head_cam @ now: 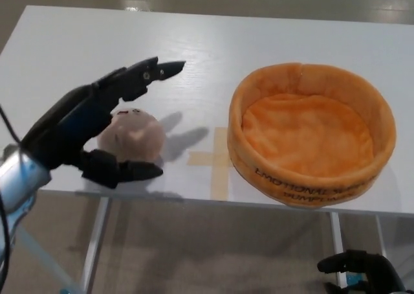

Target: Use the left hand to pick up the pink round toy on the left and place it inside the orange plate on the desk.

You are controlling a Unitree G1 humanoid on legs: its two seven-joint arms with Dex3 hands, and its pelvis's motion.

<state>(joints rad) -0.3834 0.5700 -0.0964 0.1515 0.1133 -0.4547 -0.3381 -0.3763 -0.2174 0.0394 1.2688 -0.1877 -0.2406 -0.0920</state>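
The left hand [97, 129] is spreading wide around the pink toy [132, 135], which is sitting on the table [77, 48] left of the orange plate [310, 133]; closing off-centre would risk the ball squirting sideways

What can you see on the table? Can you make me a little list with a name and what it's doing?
toy: pink round toy on the white table, left side
plate: orange plate on the right, nothing in it
tape: tan cross between toy and plate
left hand: left hand open, fingers spread around the toy, not closed on it
right hand: right hand low, below the table edge
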